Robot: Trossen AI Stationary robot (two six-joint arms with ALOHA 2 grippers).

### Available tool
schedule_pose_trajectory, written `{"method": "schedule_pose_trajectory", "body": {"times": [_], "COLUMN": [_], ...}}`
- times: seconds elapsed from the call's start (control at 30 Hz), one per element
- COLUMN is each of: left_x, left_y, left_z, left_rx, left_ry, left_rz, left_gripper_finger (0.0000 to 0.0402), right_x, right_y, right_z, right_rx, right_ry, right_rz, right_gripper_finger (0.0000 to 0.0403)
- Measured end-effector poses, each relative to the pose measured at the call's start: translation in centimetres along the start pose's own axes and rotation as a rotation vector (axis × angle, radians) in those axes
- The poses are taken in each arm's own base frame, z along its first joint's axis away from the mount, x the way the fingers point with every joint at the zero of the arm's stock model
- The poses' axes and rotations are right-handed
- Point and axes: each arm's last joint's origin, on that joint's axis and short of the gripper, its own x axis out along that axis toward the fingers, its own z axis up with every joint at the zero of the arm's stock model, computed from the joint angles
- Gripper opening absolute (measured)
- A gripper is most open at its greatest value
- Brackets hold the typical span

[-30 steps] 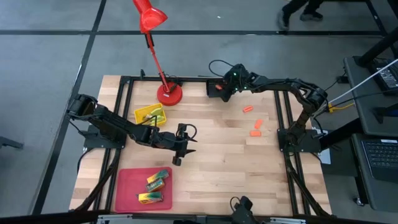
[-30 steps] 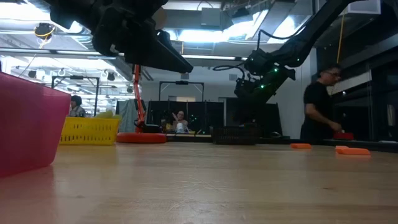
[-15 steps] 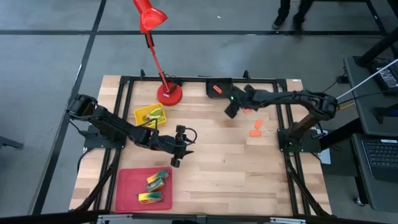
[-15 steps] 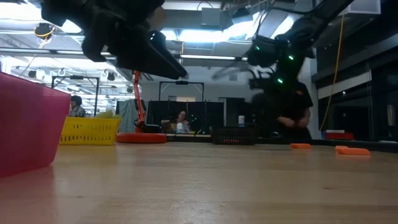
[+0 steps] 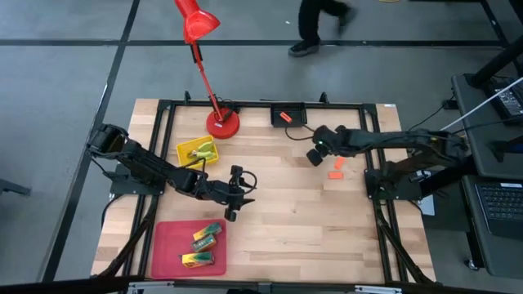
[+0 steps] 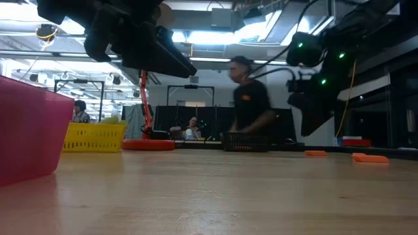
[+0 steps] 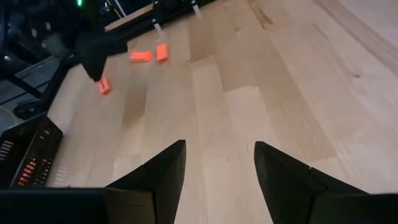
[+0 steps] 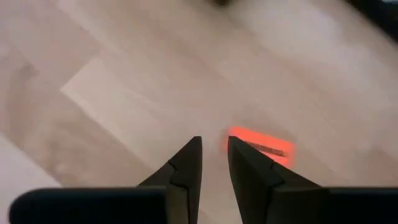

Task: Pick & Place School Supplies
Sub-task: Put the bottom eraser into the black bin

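Three stubby orange pieces lie flat on the wood at the right. Two of them lie side by side. The third lies just ahead of my right gripper, which hangs above it, pointing down, its fingers a narrow gap apart with nothing between. My left gripper hovers open and empty over the table's middle. Green-and-yellow boxes lie in the red tray. Yellow-green tools lie in the yellow tray. Another orange piece rests in the black tray.
The red lamp's base stands at the far edge, between the yellow and the black tray. A person walks past on the floor beyond the far edge. Bare wood lies between the two grippers.
My right gripper has left the black tray at the far edge, swinging toward the table's near and right side and coming down over the orange pieces. The orange piece stays in the black tray. A person has walked leftward behind the table.
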Motion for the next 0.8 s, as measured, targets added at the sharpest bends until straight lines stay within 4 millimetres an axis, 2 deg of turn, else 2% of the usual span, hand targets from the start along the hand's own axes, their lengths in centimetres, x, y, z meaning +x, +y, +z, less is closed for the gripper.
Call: {"method": "schedule_pose_trajectory", "body": {"times": [0.13,0.27,0.37,0.57,0.8], "left_x": [0.0,0.0,0.0,0.0,0.0], "left_y": [0.0,0.0,0.0,0.0,0.1], "left_z": [0.0,0.0,0.0,0.0,0.3], "left_rx": [0.008,0.008,0.007,0.008,0.035], "left_ry": [0.001,0.002,0.002,0.0,-0.032], "left_rz": [0.0,-0.001,-0.001,-0.007,-0.002], "left_gripper_finger": [0.0187,0.0187,0.0187,0.0187,0.0187], "right_x": [-1.6,-2.9,-3.5,-3.9,-4.6], "right_y": [-1.4,-1.8,-1.8,-2.5,-2.5], "right_z": [-0.6,-0.9,-1.5,-3.7,-3.8], "right_rx": [0.097,0.193,0.235,0.277,0.367], "right_ry": [-0.01,0.027,0.099,0.346,0.478], "right_rz": [-0.031,0.078,0.158,0.088,0.127], "right_gripper_finger": [0.0082,0.0098,0.0112,0.0133,0.0148]}}
